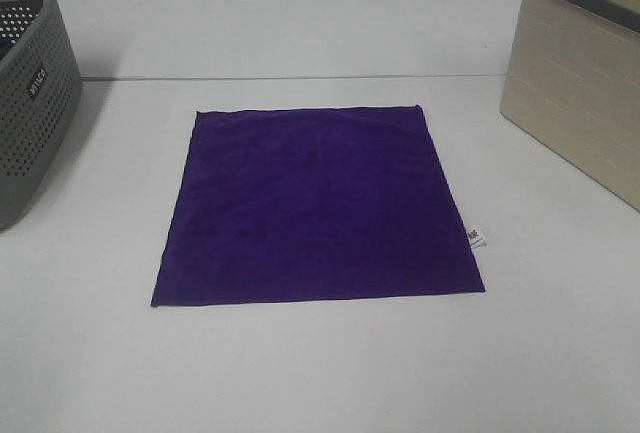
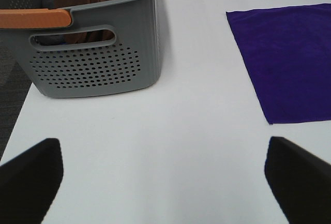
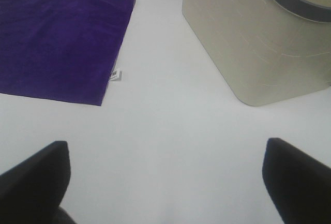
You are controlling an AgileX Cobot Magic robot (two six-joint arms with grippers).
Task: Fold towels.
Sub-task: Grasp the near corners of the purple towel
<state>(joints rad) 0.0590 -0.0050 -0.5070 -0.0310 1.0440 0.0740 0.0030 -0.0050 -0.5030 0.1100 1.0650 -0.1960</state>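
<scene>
Purple towel (image 1: 318, 203) on white table (image 1: 320, 373)

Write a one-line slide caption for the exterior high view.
Purple towel lies flat and unfolded on the white table, grey perforated basket at left, beige bin at right.

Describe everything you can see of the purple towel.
The towel is a deep purple, roughly square cloth with a soft, velvety-looking nap. It lies unfolded and flat on the white table, with fairly straight edges and only faint ripples. A small white tag sticks out from its edge on the robot's right side, close to the near corner. The towel sits between the grey basket and the beige basket, apart from both. Only the table touches it.
</scene>
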